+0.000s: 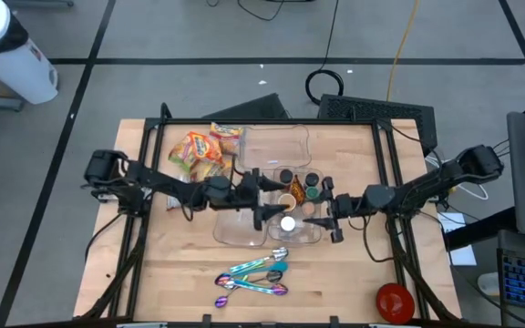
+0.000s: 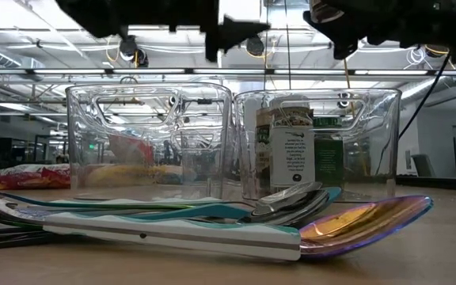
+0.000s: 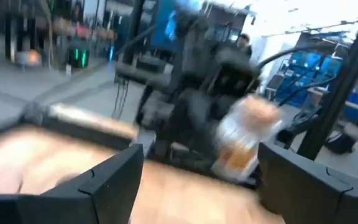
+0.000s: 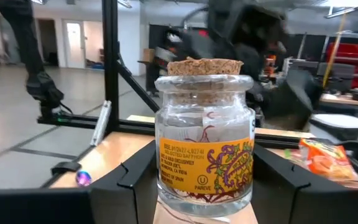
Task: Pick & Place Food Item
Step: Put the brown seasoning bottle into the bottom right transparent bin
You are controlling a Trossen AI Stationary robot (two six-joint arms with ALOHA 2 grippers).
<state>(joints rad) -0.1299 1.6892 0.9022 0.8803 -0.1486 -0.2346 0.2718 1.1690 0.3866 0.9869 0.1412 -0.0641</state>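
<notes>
A glass spice jar [image 4: 204,149] with a cork lid and an orange label stands between the fingers of my right gripper [image 4: 204,186], which is shut on it. In the high view the gripper [image 1: 324,217] is over the clear bins at the table's middle. My left gripper [image 1: 267,196] is open and empty, facing the right one from the table's left. In its wrist view [image 3: 197,180] the jar [image 3: 244,134] shows blurred ahead. Other spice jars [image 1: 301,185] stand in a clear bin [image 2: 323,142]. My right gripper pinches the jar's lower body [image 4: 166,186] between its two fingers, one on each side, below the label's middle. The fingers come in about level from the table's right. The jar stands upright in the hold; its bottom edge shows just above the frame's lower edge.
Clear empty bins stand at the far middle [image 1: 276,141] and near middle [image 1: 244,228]. Snack bags [image 1: 203,150] lie far left. Coloured spoons [image 1: 253,278] lie near the front edge. A red object [image 1: 395,301] sits at the front right corner.
</notes>
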